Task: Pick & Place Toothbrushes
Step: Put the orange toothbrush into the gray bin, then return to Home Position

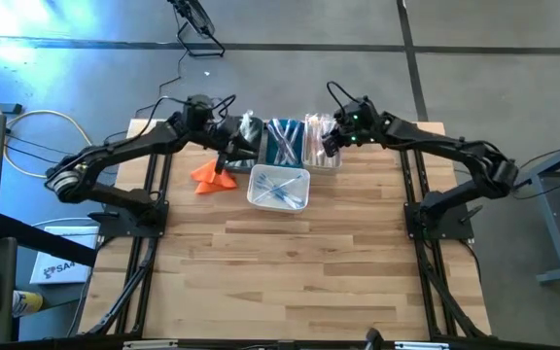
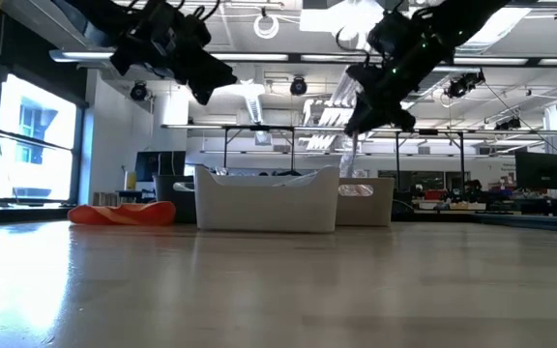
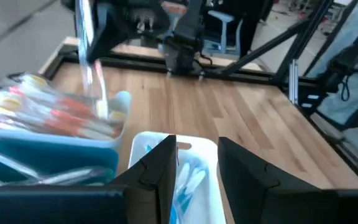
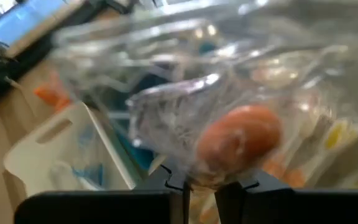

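Toothbrush (image 4: 235, 140): 1 pinched in R gripper (image 4: 201, 183); 4 bins.

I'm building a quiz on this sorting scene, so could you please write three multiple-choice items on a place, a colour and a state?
1. Where is the orange cloth?
A. Inside the white bin
B. On the table beside the white bin, toward the left arm
C. Under the right arm

2. What colour are the brushes in the white bin?
A. Blue
B. Red
C. Black

3. What is the right gripper doing?
A. Hanging open
B. Resting on the table
C. Shut on a wrapped toothbrush

Answers: 1 B, the high view shows it on the wood there. 2 A, blue handles show in the high and left wrist views. 3 C, the right wrist view shows the fingers pinching the clear wrapper.
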Controlling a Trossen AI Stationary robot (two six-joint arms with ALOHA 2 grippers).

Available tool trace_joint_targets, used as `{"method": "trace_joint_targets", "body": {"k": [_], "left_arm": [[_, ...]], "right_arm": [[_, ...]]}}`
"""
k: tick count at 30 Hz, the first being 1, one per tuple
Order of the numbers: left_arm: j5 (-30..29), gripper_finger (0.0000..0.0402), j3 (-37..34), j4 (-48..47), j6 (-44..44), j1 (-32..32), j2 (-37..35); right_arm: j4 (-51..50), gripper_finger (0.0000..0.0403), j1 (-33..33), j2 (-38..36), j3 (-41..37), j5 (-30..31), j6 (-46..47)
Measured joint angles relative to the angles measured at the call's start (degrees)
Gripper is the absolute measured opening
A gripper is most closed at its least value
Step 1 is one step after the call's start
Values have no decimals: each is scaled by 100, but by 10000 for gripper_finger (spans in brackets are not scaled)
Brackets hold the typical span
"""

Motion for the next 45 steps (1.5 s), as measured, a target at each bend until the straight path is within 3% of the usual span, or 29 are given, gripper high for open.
{"method": "trace_joint_targets", "body": {"k": [12, 22, 28, 37, 45], "left_arm": [[-43, 116, -336, 40, -317, -164, -837], [-64, 116, -332, -4, -416, -144, -899], [-130, 116, -332, -6, -417, -144, -899], [-141, 116, -332, -8, -418, -143, -899], [-145, 116, -332, -71, -429, -144, -899]], "right_arm": [[-20, 38, -338, 1251, 0, -642, -17], [-60, 188, -353, 1089, -7, -66, -412], [-67, 226, -351, 489, -7, -182, -456], [-117, 201, -174, -387, -7, -202, -412], [-36, 75, 305, -443, -7, -158, -622]]}}
